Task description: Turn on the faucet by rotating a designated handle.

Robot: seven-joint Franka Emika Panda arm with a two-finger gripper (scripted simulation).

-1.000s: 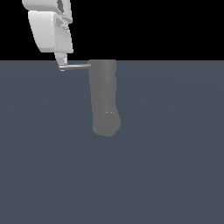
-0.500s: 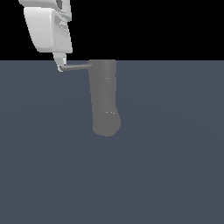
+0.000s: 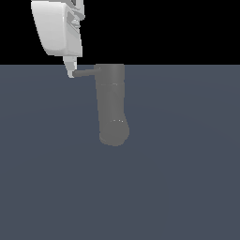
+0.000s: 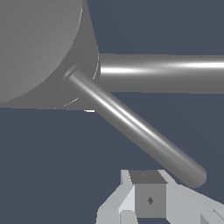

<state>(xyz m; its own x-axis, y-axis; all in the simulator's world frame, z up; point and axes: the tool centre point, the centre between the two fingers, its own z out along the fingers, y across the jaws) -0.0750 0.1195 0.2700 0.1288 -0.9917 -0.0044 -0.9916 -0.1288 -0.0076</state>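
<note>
Exterior view shows the faucet [image 3: 111,105] standing mid-scene, its handle [image 3: 85,72] jutting from the top toward that view's left, where the gripper [image 3: 71,72] meets the rod's free end. Wrist view shows the handle [image 4: 135,127] slanting just beside a fingertip [image 4: 148,199]; whether the pincer is open or closed I cannot tell. Contact looks made and the rotation appears to be under way.

A flat slate-blue floor [image 3: 187,187] meets a plain black backdrop [image 3: 178,28].
</note>
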